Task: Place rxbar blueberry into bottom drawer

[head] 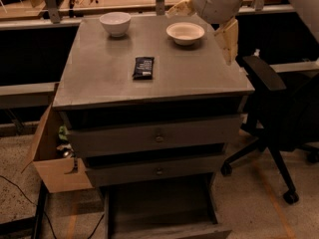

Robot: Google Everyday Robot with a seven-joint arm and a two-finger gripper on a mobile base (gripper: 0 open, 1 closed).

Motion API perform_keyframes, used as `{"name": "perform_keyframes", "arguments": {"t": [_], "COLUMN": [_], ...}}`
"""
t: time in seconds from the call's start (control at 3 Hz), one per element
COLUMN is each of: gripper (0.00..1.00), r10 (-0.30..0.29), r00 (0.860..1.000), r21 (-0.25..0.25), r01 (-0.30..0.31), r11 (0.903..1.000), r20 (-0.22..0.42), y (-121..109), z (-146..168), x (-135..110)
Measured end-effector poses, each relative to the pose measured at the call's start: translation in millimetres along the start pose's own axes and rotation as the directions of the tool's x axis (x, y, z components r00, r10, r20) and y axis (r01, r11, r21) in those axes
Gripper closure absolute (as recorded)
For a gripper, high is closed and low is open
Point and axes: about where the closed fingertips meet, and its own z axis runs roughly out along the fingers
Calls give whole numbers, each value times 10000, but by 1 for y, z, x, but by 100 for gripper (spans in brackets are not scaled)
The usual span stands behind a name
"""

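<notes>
The rxbar blueberry (pixel 143 67), a dark flat bar with white print, lies on the grey cabinet top (pixel 99 78), near its middle. The bottom drawer (pixel 169 231) is pulled out at the foot of the cabinet, and its dark inside holds nothing that shows. My gripper (pixel 200 33) hangs over the back right of the cabinet top, to the right of the shallow white bowl. Its tan fingers (pixel 227 38) are spread wide and hold nothing. The bar is to the gripper's left and nearer the front.
A deep white bowl (pixel 115 23) and a shallow white bowl (pixel 185 33) stand at the back of the top. Two shut knobbed drawers (pixel 158 138) sit above the open one. A black office chair (pixel 279 118) stands right; a cardboard box (pixel 52 158) left.
</notes>
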Motion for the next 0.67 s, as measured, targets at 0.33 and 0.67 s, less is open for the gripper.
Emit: {"name": "perform_keyframes", "arguments": {"t": [0.33,0.67], "gripper": [0,0], "r10": [-1749,-3631], "r00": [9813,9186], "r21": [461,845], "r01": [1717,3539], "r11": [9841,9315], "r20": [806,1561], "y": [-29,-57], "z": [22,42], "x": [-12,-24]}}
